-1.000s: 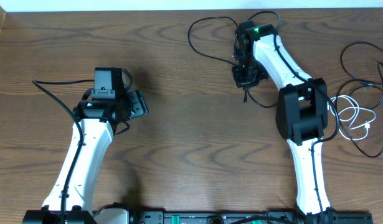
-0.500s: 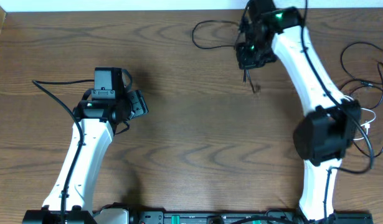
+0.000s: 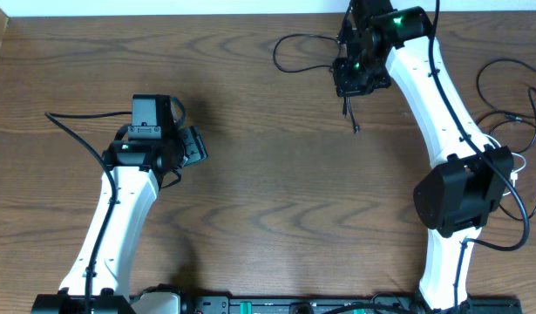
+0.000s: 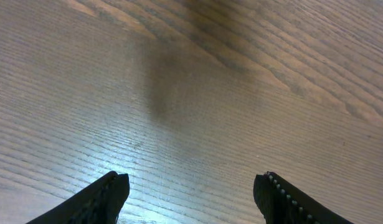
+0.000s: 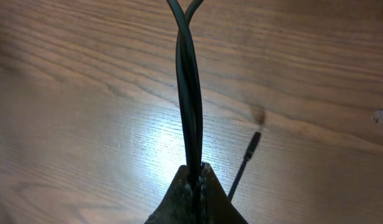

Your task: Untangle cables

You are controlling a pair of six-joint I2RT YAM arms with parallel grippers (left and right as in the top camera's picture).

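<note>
Overhead view of a dark wooden counter (image 3: 268, 201) with two white and black robot arms reaching up from its near edge. All places are given from the right claw (image 5: 196, 173).

Far to the left of it, the left arm (image 3: 119, 209) ends in the left claw (image 4: 191, 180). Its two fingers are spread wide apart over bare wood and hold nothing.

Between the two claws lies a broad stretch of bare wood grain, the widest open room on the counter.

Just left of the right claw, a thin black cable (image 3: 285, 48) forms one open loop lying flat. The right claw is pressed together and pinches this cable. The right wrist view shows two black strands side by side between the fingertips, crossing just above them. Directly below the claw, two short tails hang down, one of them to a small plug end (image 3: 356, 130) that sits near the wood.

The right claw is close to the counter's far edge, where a pale band runs along the top of the view. The right arm (image 3: 433, 96) slants down and to the right from it.

Well to the right of the claw, beside the counter's right edge, thin black cords (image 3: 509, 116) curl in loose overlapping loops. Whether they are one cord or several cannot be told. One white cord (image 3: 517, 170) shows there too, mostly hidden behind the arm's black elbow.
</note>
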